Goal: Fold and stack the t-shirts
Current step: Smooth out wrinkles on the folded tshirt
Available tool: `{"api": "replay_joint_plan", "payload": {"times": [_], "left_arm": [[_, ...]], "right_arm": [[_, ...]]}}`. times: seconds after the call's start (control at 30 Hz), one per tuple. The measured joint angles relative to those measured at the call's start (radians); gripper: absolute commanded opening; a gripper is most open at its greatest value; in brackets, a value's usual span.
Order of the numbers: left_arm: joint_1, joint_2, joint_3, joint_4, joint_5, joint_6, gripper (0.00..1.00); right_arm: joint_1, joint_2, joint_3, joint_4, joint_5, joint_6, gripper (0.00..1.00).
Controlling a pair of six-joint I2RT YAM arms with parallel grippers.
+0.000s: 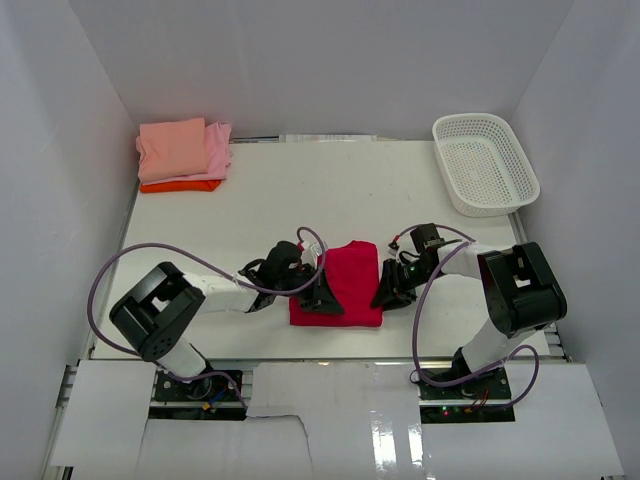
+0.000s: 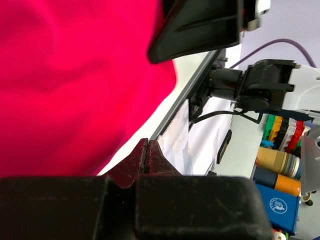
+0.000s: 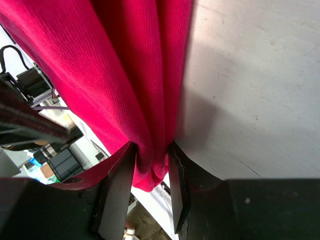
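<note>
The crimson-red t-shirt (image 1: 340, 285) lies folded into a rough square on the white table (image 1: 330, 190), between my two arms. My left gripper (image 1: 320, 295) is over the middle of the shirt. In the left wrist view its fingertips (image 2: 146, 150) are pressed together just off the red cloth (image 2: 65, 75), and I see no fabric between them. My right gripper (image 1: 388, 290) is at the shirt's right edge. There it is part open around a bunched fold of the red t-shirt (image 3: 125, 65), with cloth filling the gap at the right gripper (image 3: 150, 170). A stack of folded t-shirts, salmon-pink (image 1: 172, 148), light pink (image 1: 220, 150) and orange (image 1: 180, 186), rests at the far left corner.
A white lattice basket (image 1: 485, 162) stands at the far right corner. White walls enclose the table on three sides. Purple cables loop from both arms near the table's front edge.
</note>
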Motion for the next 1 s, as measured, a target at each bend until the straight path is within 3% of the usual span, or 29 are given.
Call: {"api": "replay_joint_plan", "payload": {"times": [0.67,0.8,1.0], "left_arm": [[0.07,-0.003,-0.198,0.074,-0.092,-0.05,0.0],[0.074,0.006,-0.198,0.084,-0.081,-0.055,0.0],[0.076,0.008,-0.201,0.093,-0.077,-0.066,0.0]], "right_arm": [[0.0,0.0,0.0,0.0,0.0,0.0,0.39],[0.0,-0.005,0.004,-0.012,-0.001,-0.001,0.51],[-0.016,-0.058,0.083,-0.127,0.132,-0.047,0.52]]}}
